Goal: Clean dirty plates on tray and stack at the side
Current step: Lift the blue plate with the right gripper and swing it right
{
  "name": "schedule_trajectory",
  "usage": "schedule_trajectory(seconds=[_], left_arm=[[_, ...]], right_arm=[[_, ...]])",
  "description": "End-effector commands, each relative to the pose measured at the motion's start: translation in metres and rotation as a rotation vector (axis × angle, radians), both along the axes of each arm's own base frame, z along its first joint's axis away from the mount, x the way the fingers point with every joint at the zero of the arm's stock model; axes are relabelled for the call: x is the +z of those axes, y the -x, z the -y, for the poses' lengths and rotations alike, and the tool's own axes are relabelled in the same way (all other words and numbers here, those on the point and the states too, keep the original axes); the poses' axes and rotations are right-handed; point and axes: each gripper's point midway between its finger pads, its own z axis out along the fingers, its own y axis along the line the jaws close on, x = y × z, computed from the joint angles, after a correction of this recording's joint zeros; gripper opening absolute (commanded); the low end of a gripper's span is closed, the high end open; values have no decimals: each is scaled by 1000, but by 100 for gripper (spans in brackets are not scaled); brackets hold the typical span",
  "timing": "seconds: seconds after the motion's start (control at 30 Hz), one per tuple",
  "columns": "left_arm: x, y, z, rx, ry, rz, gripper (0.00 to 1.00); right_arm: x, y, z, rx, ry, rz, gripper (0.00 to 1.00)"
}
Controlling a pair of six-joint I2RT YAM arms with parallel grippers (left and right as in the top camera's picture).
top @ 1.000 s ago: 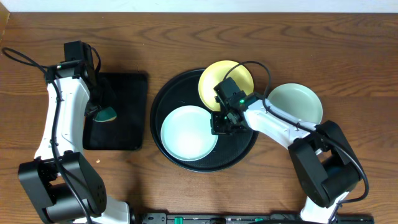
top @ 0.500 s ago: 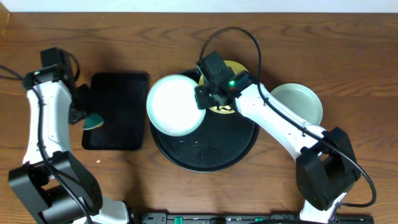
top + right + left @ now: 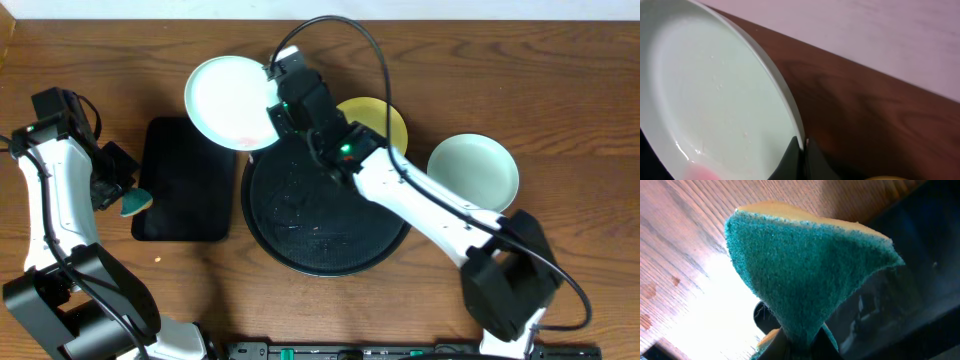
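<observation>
Now the right end effector (image 3: 274, 108) pinches a turquoise plate (image 3: 225, 100) by its rim, just past the round tray's (image 3: 300, 235) upper-left edge; the left end effector (image 3: 124, 196) pinches a green sponge (image 3: 133, 204), well left of that tray.

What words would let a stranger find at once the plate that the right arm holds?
Find the big round black tray. Just past its far left edge, the right pincer grips a pale turquoise plate by the rim. The yellow plate and the other turquoise plate lie flat; only this one is held.
</observation>
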Motion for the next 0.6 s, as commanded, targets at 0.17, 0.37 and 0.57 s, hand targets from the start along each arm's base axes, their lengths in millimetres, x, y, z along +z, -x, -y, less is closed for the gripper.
schedule_trajectory(seconds=[0.17,0.37,0.57], left_arm=[[13,-4,-1,12,-10,38,7],[13,-4,-1,12,-11,38,8],[13,-4,-1,9,-11,38,8]], right_arm=[[-45,18,-57,168,192,129,1],[-21,14,-67,144,146,232,1],[2,8,-73,165,156,352,1]])
